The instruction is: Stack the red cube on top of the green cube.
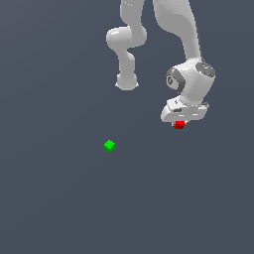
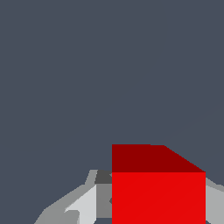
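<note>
Exterior view has the red cube (image 1: 179, 124) tucked right under the pincer (image 1: 180, 122), which is clamped on it, and the wrist view backs that up: the red cube (image 2: 158, 192) fills the space between the grey fingers (image 2: 83, 205). The green cube (image 1: 109, 145) sits alone on the tabletop (image 1: 59, 198), well apart from the red cube, toward the exterior view's left and nearer the camera. The risk, as I judge it: a carry ending off-centre over the green cube, or a release from too high, and the red one tumbles off.
</note>
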